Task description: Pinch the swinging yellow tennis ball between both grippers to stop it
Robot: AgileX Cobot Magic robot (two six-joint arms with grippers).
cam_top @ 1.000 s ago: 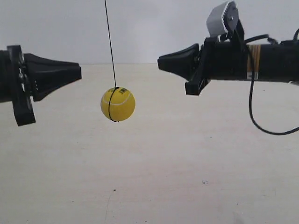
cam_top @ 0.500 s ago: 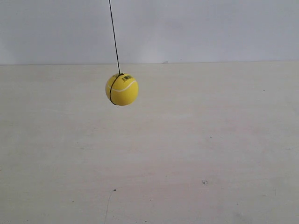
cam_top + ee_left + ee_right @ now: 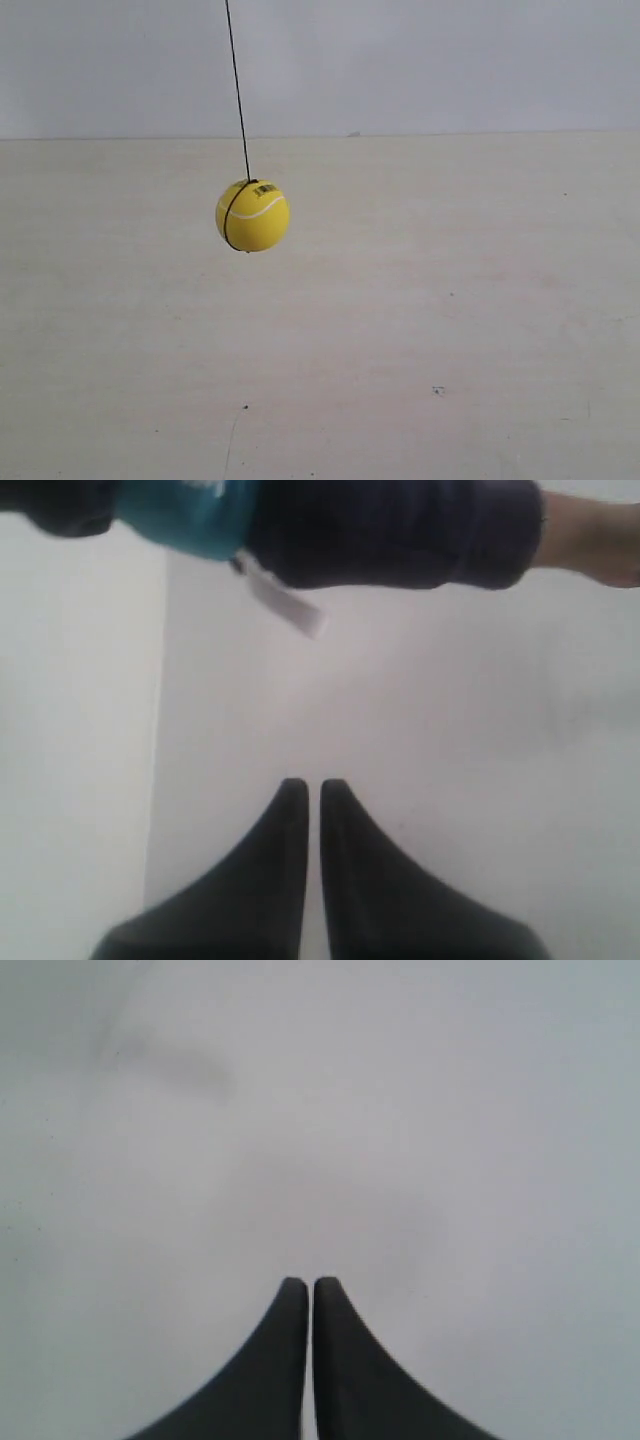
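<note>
The yellow tennis ball (image 3: 252,215) hangs on a thin dark string (image 3: 237,90) above the pale table, left of the exterior view's centre. Neither arm shows in the exterior view. In the left wrist view my left gripper (image 3: 313,785) has its black jaws together with only a thin slit between them and nothing held. My right gripper (image 3: 307,1282) in the right wrist view is likewise shut and empty, facing a blank pale surface. The ball appears in neither wrist view.
A pale wooden table (image 3: 400,330) fills the lower exterior view, with a grey wall (image 3: 450,60) behind. The left wrist view shows a person in dark and teal clothing (image 3: 300,530) at its far end.
One second ago both arms flanked the ball; half a second ago they were gone from the exterior view. The ball has since swung lower and slightly left.
</note>
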